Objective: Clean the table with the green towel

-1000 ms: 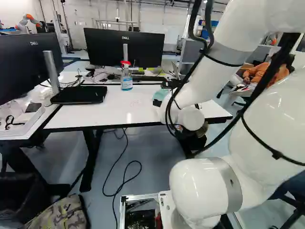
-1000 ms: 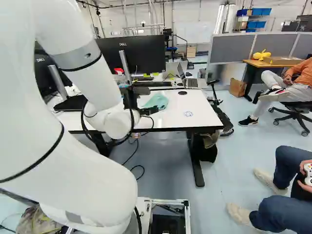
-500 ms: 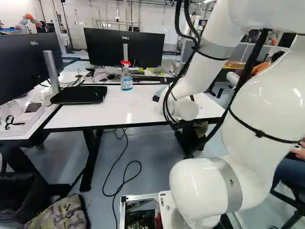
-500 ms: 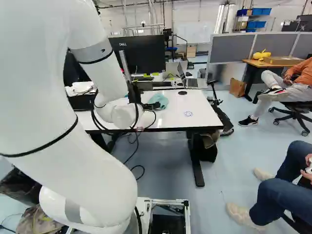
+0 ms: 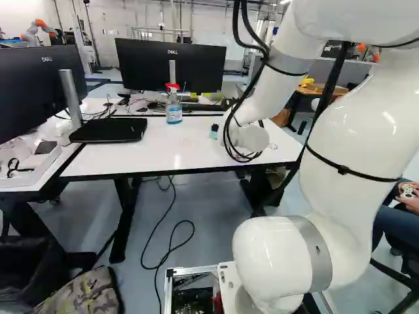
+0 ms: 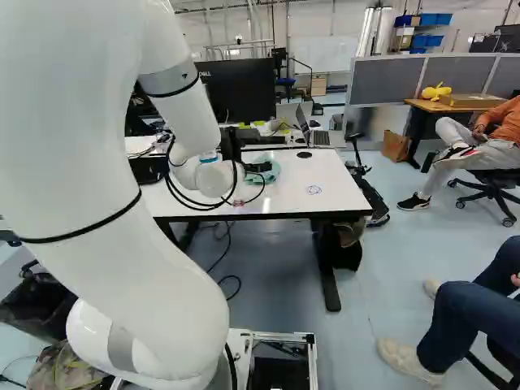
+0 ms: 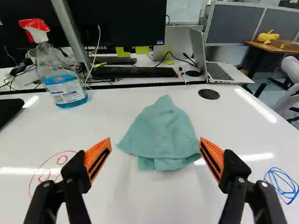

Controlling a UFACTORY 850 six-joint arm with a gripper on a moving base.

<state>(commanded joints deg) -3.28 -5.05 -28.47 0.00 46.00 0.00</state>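
One red scribble [image 7: 50, 169], one blue scribble [image 7: 281, 184] on table [image 7: 107, 116]; labelled spray bottle [image 7: 65, 86]; hand [image 6: 258, 168] wide, towel [image 7: 161, 133] ahead.

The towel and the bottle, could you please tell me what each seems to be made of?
The towel looks like soft, matte cloth, given its loose folds; the fibre is unclear. The bottle is probably clear, glossy plastic, as its blue liquid shows through.

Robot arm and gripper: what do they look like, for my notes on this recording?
The arm is glossy white with rounded segments, grey bands at some joints and thin black straps around it. Black cables loop along its outside. The gripper is black, with two fingers carrying ribbed orange pads.
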